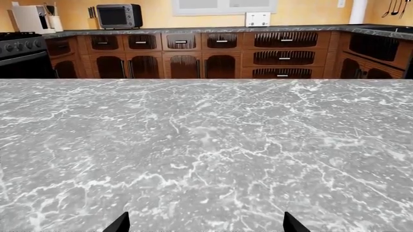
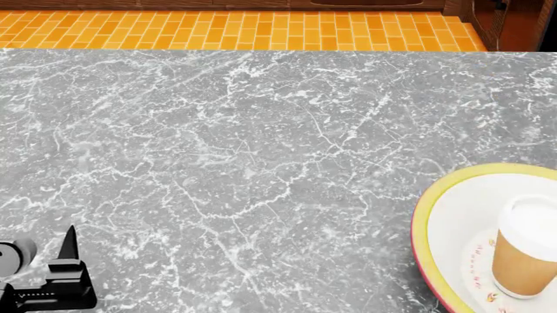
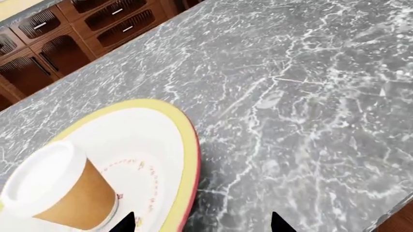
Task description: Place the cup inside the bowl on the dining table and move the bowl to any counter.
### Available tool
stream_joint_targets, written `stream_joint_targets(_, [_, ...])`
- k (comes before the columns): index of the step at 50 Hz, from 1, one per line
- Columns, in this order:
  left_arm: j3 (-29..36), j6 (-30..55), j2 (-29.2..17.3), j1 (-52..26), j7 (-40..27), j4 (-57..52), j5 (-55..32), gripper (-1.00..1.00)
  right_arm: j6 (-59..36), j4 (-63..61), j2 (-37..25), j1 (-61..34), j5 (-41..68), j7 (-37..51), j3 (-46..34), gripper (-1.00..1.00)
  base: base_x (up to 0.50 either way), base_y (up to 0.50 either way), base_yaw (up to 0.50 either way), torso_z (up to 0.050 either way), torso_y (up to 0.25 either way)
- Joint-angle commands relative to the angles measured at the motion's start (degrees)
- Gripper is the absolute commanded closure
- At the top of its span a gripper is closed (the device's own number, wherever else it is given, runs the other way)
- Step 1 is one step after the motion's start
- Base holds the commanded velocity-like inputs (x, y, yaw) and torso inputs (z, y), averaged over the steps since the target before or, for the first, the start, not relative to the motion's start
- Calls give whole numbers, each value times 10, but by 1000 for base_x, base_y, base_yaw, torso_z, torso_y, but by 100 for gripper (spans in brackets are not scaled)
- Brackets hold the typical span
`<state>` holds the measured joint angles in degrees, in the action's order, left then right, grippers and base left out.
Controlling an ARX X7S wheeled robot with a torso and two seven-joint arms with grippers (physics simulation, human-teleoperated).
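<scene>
The bowl point(image 2: 428, 215), white inside with a yellow rim and red outside, sits on the dining table point(image 2: 261, 143) at the head view's lower right, cut off by the frame. The cup point(image 2: 526, 251), tan with a white lid, stands upright inside it. In the right wrist view the cup point(image 3: 65, 188) and bowl point(image 3: 185, 140) lie close below my right gripper point(image 3: 201, 224), which is open with its tips on either side of the bowl's rim. My left gripper point(image 1: 206, 226) is open over bare marble, far left of the bowl. The dark counter point(image 1: 193, 30) runs along the far wall.
Wooden cabinets point(image 1: 219, 53) line the wall under the counter, with a stove point(image 1: 19, 46) beside them. A toaster oven point(image 1: 118, 15) and a white appliance point(image 1: 29, 18) stand on the counter. Orange tiled floor point(image 2: 261, 29) lies beyond the table's far edge.
</scene>
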<state>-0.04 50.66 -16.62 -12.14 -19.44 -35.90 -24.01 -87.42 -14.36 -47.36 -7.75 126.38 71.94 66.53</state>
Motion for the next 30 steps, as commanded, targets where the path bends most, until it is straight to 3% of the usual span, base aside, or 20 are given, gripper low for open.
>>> stream_joint_targets(1, [-4, -8, 3, 1, 2, 3, -3, -100, 10, 0, 14, -12, -36, -42, -50, -100, 0, 0, 0, 0, 0])
stream_joint_targets(30, [-5, -11, -4, 4, -3, 3, -11, -100, 12, 32, 59, -88, -233, -187, -158, -100, 0, 0, 0, 0, 0])
